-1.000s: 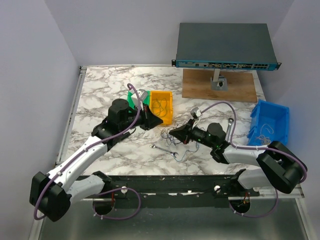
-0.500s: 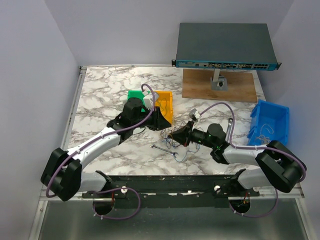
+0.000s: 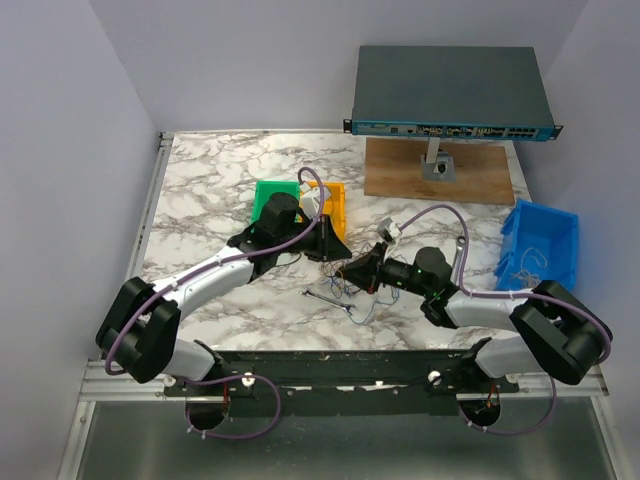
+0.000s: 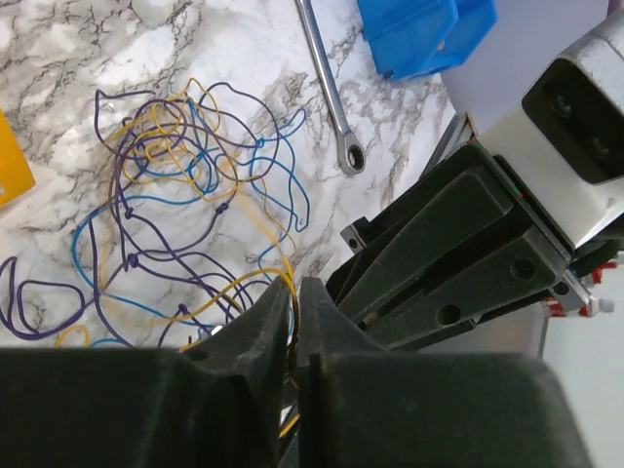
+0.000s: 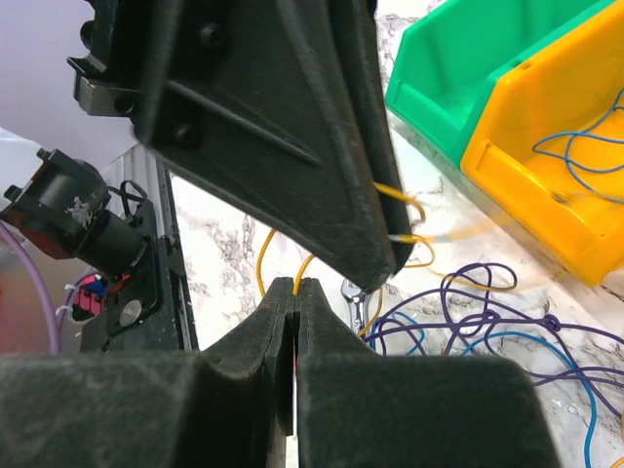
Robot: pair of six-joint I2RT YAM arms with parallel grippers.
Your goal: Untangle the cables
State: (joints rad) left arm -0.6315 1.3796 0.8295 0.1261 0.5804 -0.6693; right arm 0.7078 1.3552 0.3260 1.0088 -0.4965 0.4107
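The cables are a loose tangle of thin purple, blue and yellow strands on the marble table, spread wide in the left wrist view and seen again in the right wrist view. My right gripper sits at the tangle's left edge, shut on a yellow strand that comes out between its fingertips. My left gripper is nose to nose with it, just above. Its jaws stand a narrow gap apart, and a yellow strand runs through that gap.
A steel wrench lies beside the tangle and a second wrench by the right arm. A green bin and a yellow bin holding blue wire stand behind the left gripper. A blue bin is at the right, a network switch on a wooden board at the back.
My left arm has swung right from the yellow bin to meet the right gripper, and its jaws have parted a little. The right gripper has stayed shut in place.
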